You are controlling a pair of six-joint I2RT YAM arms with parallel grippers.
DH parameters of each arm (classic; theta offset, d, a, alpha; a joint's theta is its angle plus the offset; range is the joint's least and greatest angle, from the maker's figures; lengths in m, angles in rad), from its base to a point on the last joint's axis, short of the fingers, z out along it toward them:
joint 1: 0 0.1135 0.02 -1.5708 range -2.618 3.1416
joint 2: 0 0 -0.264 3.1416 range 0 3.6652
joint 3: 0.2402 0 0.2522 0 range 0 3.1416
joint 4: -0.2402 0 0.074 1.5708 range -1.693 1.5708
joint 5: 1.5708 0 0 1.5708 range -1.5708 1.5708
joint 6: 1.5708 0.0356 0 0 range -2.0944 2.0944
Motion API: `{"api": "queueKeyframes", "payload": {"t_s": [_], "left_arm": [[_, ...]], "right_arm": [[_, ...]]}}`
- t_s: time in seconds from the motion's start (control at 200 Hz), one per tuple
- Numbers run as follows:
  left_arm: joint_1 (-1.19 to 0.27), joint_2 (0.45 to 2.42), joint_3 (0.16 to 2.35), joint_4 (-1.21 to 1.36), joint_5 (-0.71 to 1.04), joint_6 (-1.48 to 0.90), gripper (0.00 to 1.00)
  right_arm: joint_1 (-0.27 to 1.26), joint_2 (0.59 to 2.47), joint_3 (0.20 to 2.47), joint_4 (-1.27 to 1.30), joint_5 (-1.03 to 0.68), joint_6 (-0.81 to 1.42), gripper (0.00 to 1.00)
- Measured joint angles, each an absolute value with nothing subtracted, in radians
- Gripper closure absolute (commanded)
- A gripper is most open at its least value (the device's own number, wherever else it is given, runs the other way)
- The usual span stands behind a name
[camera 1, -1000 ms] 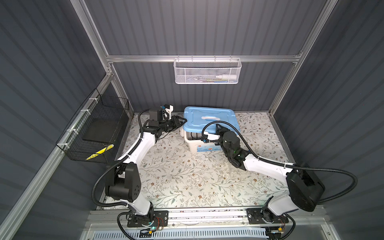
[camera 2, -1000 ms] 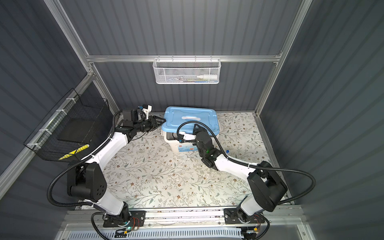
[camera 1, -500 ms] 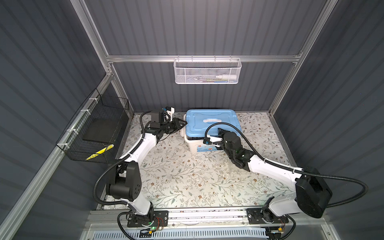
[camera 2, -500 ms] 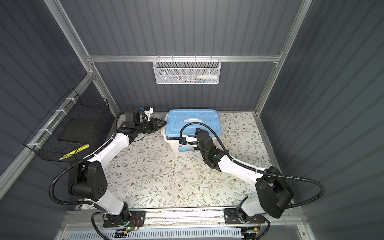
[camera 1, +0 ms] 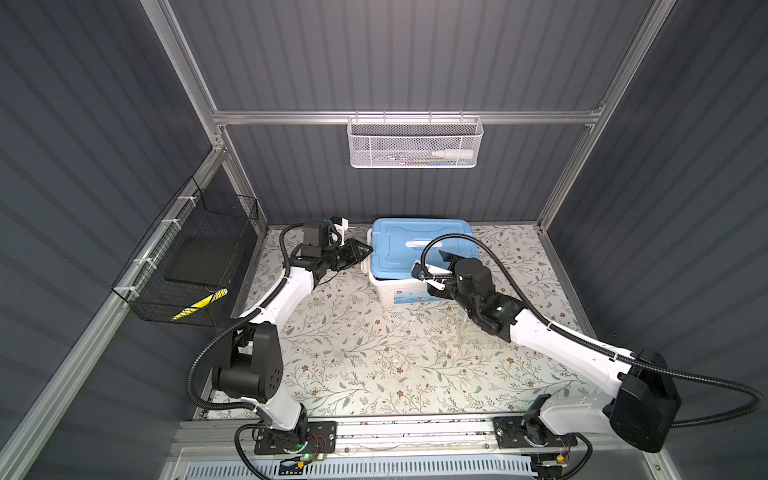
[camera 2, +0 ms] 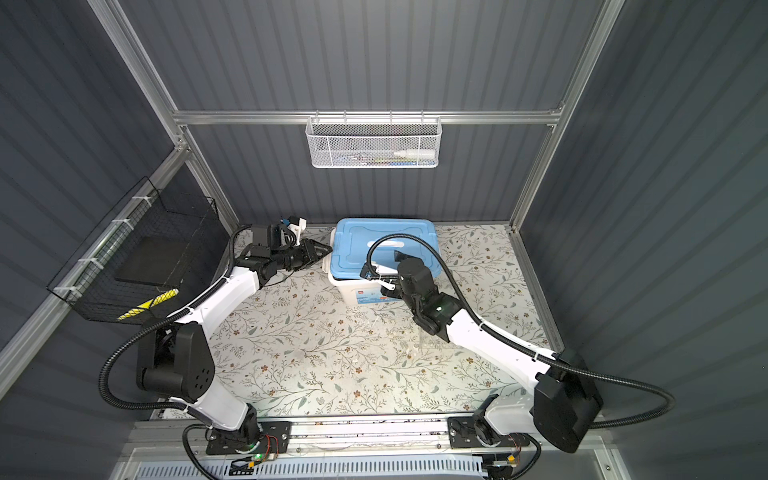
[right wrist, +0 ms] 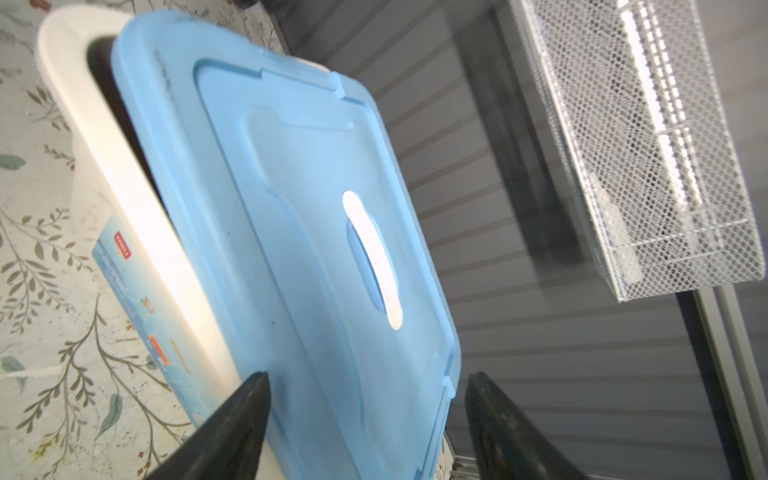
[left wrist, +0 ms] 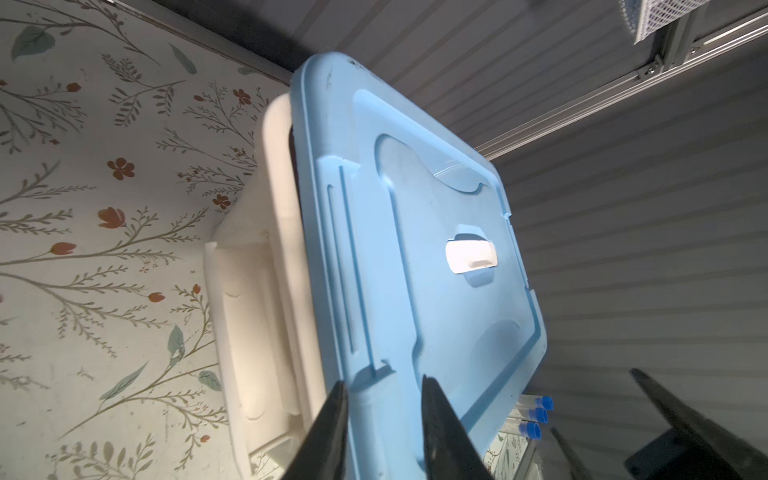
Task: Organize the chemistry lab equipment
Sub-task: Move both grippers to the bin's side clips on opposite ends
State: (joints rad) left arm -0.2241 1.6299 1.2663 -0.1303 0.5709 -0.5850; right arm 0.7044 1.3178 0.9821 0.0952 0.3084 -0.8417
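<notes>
beyond the blue lid [left wrist: 415, 270], three clear blue-capped test tubes [left wrist: 536, 417].

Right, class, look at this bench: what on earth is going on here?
Both arms are at the light blue plastic lid of the white plastic storage box. The left gripper pinches the lid's edge; the right gripper stands open astride another edge. The lid sits askew, leaving a gap. Clear blue-capped test tubes show near the box.
</notes>
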Motion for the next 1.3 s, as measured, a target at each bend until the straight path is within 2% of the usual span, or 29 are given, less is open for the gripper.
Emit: {"api": "queueKeyframes", "payload": {"t_s": [0.235,0.325,0.65,1.025,1.301], "left_arm": [[-0.224,1.629,1.266,-0.176,0.523,-0.544,0.58],[-0.224,1.629,1.266,-0.181,0.516,-0.535,0.54],[-0.240,1.629,1.267,-0.187,0.511,-0.508,0.48],[-0.252,1.630,1.276,-0.187,0.504,-0.503,0.44],[-0.255,1.632,1.276,-0.187,0.504,-0.500,0.41]], "right_arm": [[0.537,1.272,1.029,0.040,0.174,-0.533,0.14],[0.456,1.282,1.058,0.005,0.127,-0.408,0.14],[0.225,1.381,1.111,-0.081,-0.046,-0.032,0.15],[0.121,1.508,1.133,-0.120,-0.182,0.156,0.18],[0.115,1.562,1.161,-0.119,-0.271,0.204,0.21]]}}
